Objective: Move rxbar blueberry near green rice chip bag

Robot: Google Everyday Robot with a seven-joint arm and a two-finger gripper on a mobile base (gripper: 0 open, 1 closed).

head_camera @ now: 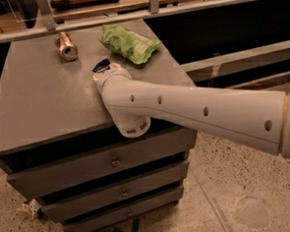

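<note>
Three drawers [113, 162] faced the camera at the front of a grey cabinet [41, 109] on a speckled floor. One white arm [204, 112] came in from the right over the cabinet's front right edge, its elbow joint overhanging the top drawer. Past the elbow the wrist pointed away across the top, and the gripper [103, 70] sat at its far end, low over the surface, right of centre. The wrist hid nearly all of it, so how far it was open could not be told, but it seemed to have hold of something. A small dark patch, seemingly the bar [101, 65], showed right at the gripper's tip, on or just above the top. Beyond it, near but apart, lay the bag [129, 42], bright green, toward the back right corner. The can [66, 46] lay on its side at the back left, well apart from the bag. A metal rail [129, 15] ran behind the cabinet.
</note>
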